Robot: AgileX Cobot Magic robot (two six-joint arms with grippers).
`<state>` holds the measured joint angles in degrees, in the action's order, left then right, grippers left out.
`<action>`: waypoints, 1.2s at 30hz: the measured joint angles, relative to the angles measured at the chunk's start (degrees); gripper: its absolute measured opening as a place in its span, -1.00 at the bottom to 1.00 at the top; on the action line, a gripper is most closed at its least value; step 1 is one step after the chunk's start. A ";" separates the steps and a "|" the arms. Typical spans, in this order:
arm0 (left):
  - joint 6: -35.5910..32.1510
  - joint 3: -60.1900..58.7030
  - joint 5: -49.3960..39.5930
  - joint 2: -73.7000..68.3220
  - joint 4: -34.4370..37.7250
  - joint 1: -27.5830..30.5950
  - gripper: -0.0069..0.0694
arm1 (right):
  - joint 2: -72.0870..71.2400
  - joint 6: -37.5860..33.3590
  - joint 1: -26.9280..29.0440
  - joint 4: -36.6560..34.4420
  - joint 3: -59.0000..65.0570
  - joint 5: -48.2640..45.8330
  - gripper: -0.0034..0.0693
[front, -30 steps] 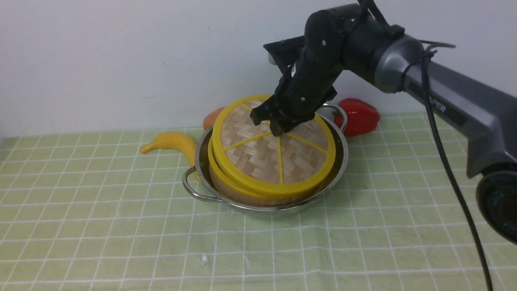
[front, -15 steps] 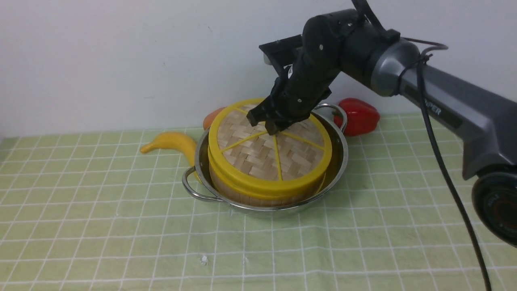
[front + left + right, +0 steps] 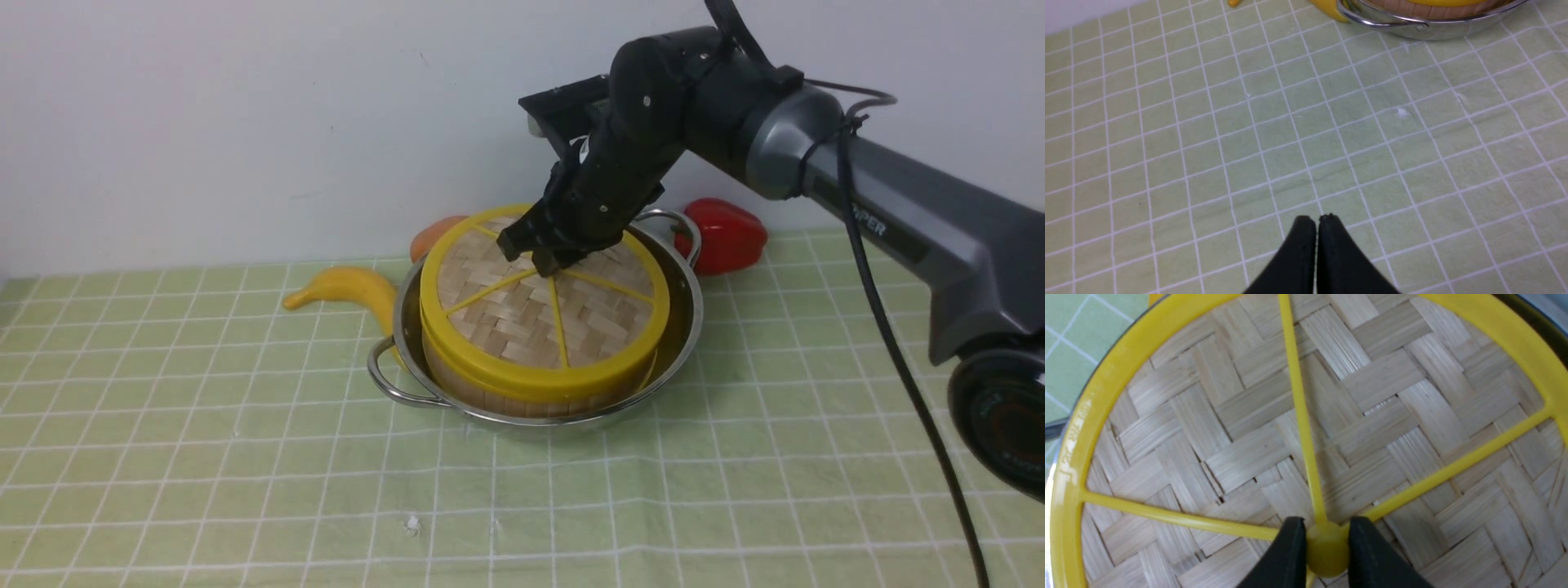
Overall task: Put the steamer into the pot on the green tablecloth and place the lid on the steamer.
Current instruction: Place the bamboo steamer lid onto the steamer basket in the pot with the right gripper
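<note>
The steel pot (image 3: 684,327) stands on the green tablecloth (image 3: 204,457) near the back wall. Inside it sits the steamer (image 3: 522,398), its bamboo wall showing under the lid. The woven lid (image 3: 522,327) with its yellow rim lies flat on the steamer. My right gripper (image 3: 549,260) comes down onto the lid's middle, its fingers shut on the small yellow knob (image 3: 1326,551). In the right wrist view the lid (image 3: 1372,400) fills the picture. My left gripper (image 3: 1316,218) hovers shut and empty over bare cloth, with the pot (image 3: 1433,28) some way ahead of it.
A yellow banana (image 3: 351,290) lies against the pot's left side. A red pepper (image 3: 727,233) and an orange fruit (image 3: 429,237) sit behind the pot near the wall. A small white crumb (image 3: 412,523) lies on the cloth in front.
The right gripper has lowered the lid from a tilted, offset position until it sits level on the steamer, shifting slightly left.
</note>
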<state>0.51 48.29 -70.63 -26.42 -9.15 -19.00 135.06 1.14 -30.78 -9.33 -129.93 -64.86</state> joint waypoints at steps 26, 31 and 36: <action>0.00 0.00 0.00 0.00 0.00 0.00 -0.81 | 0.12 -1.44 -0.53 1.23 0.00 0.89 -0.51; 0.00 0.00 0.00 0.00 0.00 0.00 -0.81 | 0.12 -1.14 -0.53 1.32 0.00 0.90 -0.51; 0.00 0.00 0.00 0.00 0.00 0.00 -0.81 | 0.12 -1.14 -0.53 1.32 0.00 0.90 -0.51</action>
<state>0.51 48.29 -70.63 -26.42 -9.15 -19.00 135.17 0.00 -31.31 -8.00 -129.93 -63.96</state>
